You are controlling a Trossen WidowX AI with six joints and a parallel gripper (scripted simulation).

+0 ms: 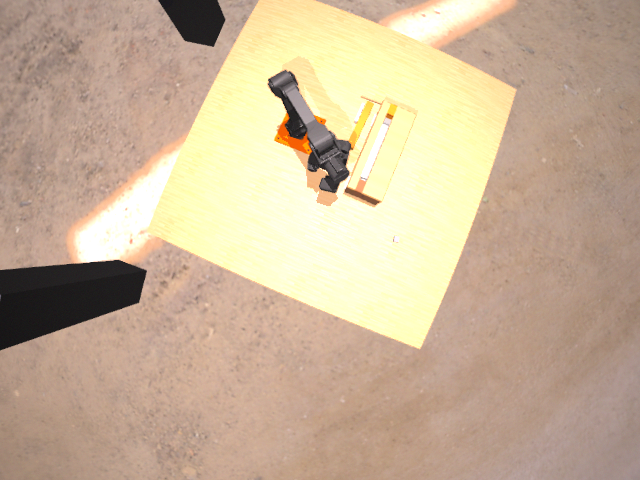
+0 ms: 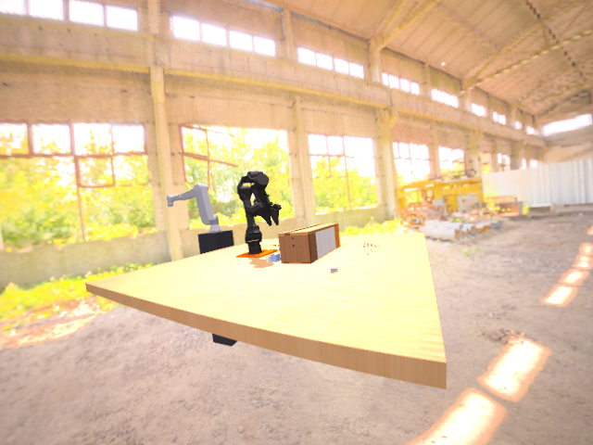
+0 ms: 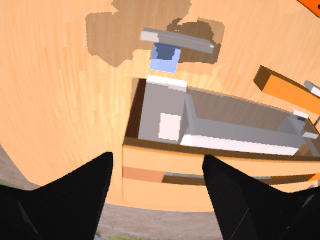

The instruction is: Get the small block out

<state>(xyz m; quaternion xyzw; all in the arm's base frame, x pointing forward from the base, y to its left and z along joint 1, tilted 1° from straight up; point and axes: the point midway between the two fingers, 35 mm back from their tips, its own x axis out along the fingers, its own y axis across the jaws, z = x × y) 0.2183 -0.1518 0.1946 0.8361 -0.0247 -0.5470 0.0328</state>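
Sunlit derelict hall, pale wooden table: blue block lies outside the box, gripper open and empty above it

Tall window openings, with greenery beyond, line the hall behind the table (image 1: 258,222) (image 2: 268,297), and the surrounding ground is bare and dusty. On the tabletop stands the long wooden box (image 1: 398,149) (image 2: 296,247) (image 3: 144,170), the landmark for everything else. The black arm (image 1: 305,111) (image 2: 248,210) rises beside it from an orange base plate (image 1: 281,138) (image 2: 243,256). Farther from the box, behind the table, a grey arm (image 2: 206,206) stands on a black pedestal (image 2: 216,241).

The blue block (image 2: 274,257) (image 3: 165,59), which fits the task's small block, is out on the table just beside one end of the box, on the side toward the orange plate. It sits between the box and a grey bar (image 3: 177,41); whether block and bar touch is unclear. The top view has the arm over that spot. An orange strip (image 1: 361,124) (image 3: 295,95) lies along the same side of the box. A tiny pale cube (image 1: 395,239) (image 2: 334,270) rests alone, well apart from the box's end.

The gripper (image 1: 319,176) (image 2: 272,223) (image 3: 159,160) hangs higher than the box, its fingers apart with nothing between them.
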